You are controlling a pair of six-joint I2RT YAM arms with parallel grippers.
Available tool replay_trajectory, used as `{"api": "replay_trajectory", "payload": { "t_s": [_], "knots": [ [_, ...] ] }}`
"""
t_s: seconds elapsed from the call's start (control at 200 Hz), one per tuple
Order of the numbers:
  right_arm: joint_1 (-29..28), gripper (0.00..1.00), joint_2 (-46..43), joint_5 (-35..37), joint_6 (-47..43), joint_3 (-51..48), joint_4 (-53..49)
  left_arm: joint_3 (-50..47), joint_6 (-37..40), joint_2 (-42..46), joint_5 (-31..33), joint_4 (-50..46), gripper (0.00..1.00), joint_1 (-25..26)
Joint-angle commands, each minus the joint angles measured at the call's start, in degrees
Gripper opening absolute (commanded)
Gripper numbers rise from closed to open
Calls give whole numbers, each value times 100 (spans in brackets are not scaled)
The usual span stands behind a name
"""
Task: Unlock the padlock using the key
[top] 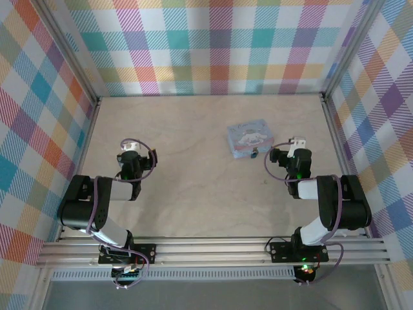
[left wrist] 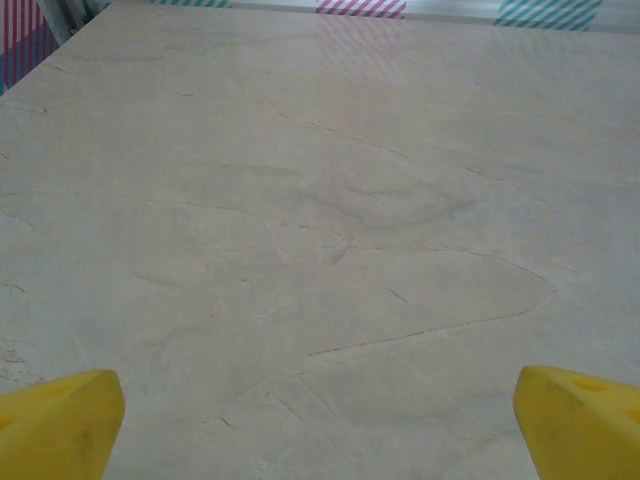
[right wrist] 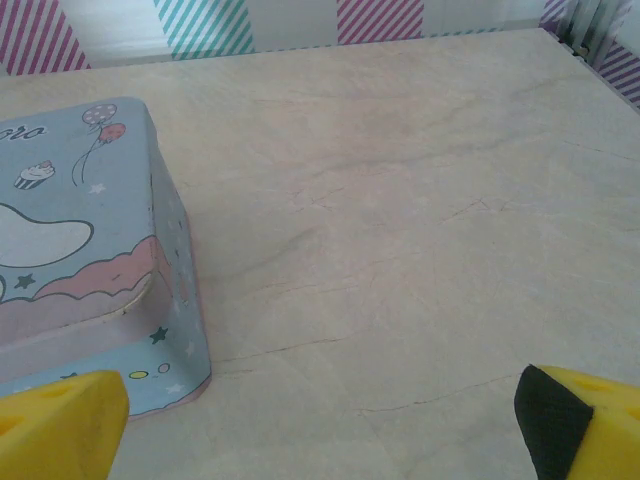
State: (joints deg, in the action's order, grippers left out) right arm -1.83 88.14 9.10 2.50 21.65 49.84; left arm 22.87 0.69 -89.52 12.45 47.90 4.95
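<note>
Looking down from above, a pale marble-look desk [top: 193, 129] sits inside walls [top: 219, 45] of pastel plaid cloth. A light-blue rectangular tin box [top: 248, 137] with a cartoon print lies right of centre. A tiny blue padlock [top: 256, 154] with a dark part sits at the tin's near edge, too small to tell whether it touches the tin. The black left arm [top: 97, 200] reaches over bare desk, well to the left of the tin. The black right arm [top: 329, 200] ends just right of the tin, near the padlock.

From the left wrist, the yellow left fingers [left wrist: 60, 425] show at the two bottom corners, spread wide apart and holding nothing, with bare desk ahead.

From the right wrist, the yellow right fingers [right wrist: 60, 425] are likewise spread wide and hold nothing. One has a dark inner face. The tin lies at the lower left, its near corner close to the left-hand fingertip.
</note>
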Motion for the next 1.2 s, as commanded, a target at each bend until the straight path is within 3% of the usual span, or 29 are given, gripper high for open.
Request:
{"api": "replay_trajectory", "payload": {
  "t_s": [0.0,0.995,1.2],
  "knots": [
    [7,100,-16,-60,-1,60,12,33,-63,-2,-76,-9,100,-29],
    [11,100,-16,-78,14,76,-10,0,-77,17,-85,40,100,-35],
    [7,100,-121,-13,37,116,-151,-264,-79,623,-75,35,100,-38]
  ]
}}
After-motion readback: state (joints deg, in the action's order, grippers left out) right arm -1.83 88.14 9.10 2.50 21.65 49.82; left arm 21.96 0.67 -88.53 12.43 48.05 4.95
